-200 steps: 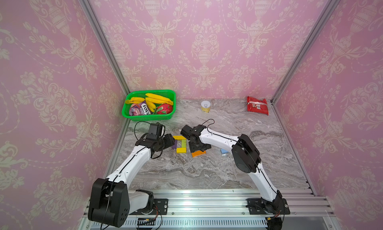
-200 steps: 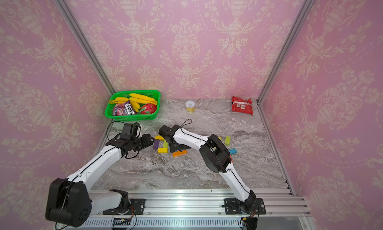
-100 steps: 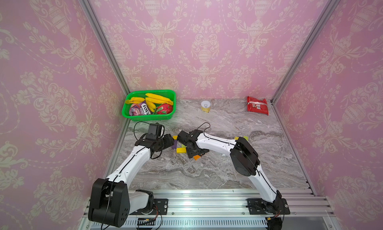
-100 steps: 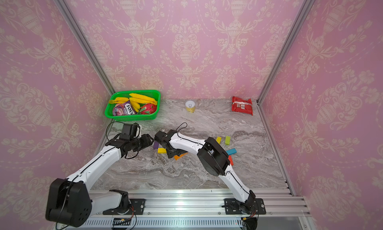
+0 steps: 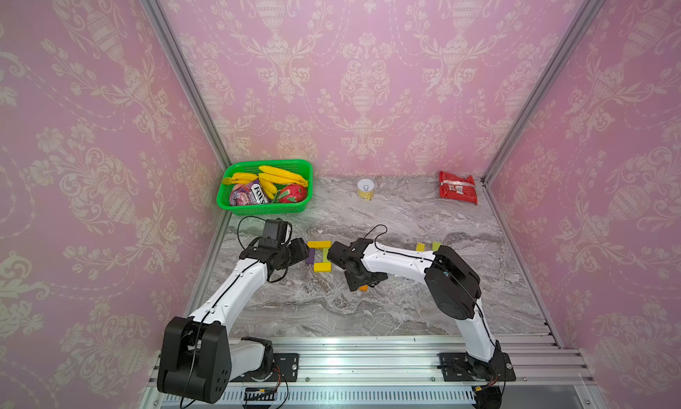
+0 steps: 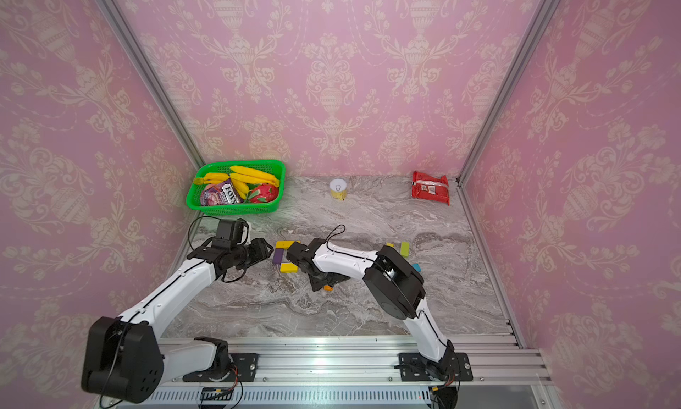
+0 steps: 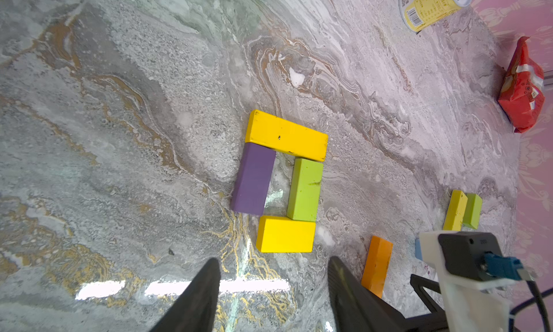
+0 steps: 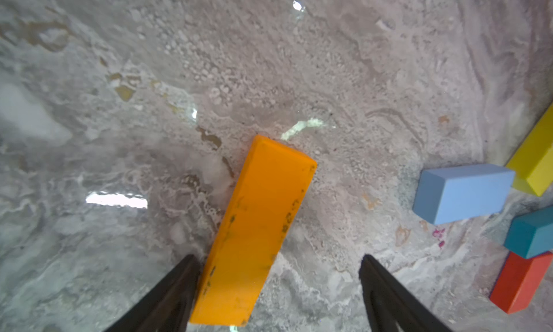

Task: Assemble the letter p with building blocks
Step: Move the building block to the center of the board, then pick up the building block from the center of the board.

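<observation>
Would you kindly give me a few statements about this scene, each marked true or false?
1. The purple block touches the long yellow block. True.
2. The right gripper holds the orange block in the air. False: the block lies flat on the table between open jaws.
3. The left gripper is open and empty. True.
4. The bananas lie on the table. False: they lie in the green basket.

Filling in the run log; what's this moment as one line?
left fingers: open, empty, beside square loop of yellow, purple, green blocks | right fingers: open, straddling orange rectangular block lying on marble table
</observation>
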Robot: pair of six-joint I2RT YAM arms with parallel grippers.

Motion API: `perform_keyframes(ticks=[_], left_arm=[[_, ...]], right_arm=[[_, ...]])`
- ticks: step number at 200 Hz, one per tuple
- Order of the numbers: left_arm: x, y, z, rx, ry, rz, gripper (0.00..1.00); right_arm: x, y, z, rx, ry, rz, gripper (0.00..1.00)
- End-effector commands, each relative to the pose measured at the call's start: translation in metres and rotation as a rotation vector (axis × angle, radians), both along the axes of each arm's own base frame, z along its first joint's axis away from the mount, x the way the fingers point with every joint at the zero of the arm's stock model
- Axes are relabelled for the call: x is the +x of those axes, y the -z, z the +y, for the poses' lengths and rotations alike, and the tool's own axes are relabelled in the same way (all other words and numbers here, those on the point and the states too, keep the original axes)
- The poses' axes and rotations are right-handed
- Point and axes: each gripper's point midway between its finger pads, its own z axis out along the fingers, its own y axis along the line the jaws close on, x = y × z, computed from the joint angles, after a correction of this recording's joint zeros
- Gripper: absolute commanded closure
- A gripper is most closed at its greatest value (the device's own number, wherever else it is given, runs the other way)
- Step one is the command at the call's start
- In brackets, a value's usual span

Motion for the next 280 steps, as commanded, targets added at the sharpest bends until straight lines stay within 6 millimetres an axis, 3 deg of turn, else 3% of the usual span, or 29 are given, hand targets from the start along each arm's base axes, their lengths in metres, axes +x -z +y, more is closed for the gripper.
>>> perform_keyframes(ticks=[1,27,55,123,155,185,215,247,280], left_arm=[[-0.001,0.004,0.003,0.021,0.014,0.017,0.40],[0.000,0.004,0.002,0.021,0.015,0.018,0.40],[0.001,0.002,0.004,0.022,0.009,0.014,0.40],[0.002,0.000,0.006,0.018,-0.003,0.010,0.39],[0.001,-0.001,0.008,0.015,-0.010,0.009,0.39],[0.001,-0.004,0.010,0.013,-0.020,0.004,0.39],[0.002,-0.007,0.014,-0.025,-0.049,0.000,0.39],[0.006,-0.010,0.019,-0.089,-0.094,-0.007,0.37],[0.015,-0.017,0.033,-0.204,-0.183,-0.029,0.36]], right_arm=[[-0.008,0.010,0.007,0.099,0.046,0.051,0.12],[-0.005,0.016,0.019,0.193,0.063,0.084,0.15],[-0.003,0.022,0.023,0.223,0.087,0.125,0.24],[-0.011,0.030,0.013,0.211,0.134,0.176,0.65],[-0.009,0.025,0.011,0.210,0.134,0.159,0.89],[-0.002,0.008,0.012,0.214,0.122,0.112,0.90],[0.005,-0.025,0.023,0.229,0.078,0.057,0.89],[0.008,-0.061,0.055,0.300,0.017,0.020,0.89],[0.005,-0.081,0.097,0.371,-0.056,0.026,0.88]])
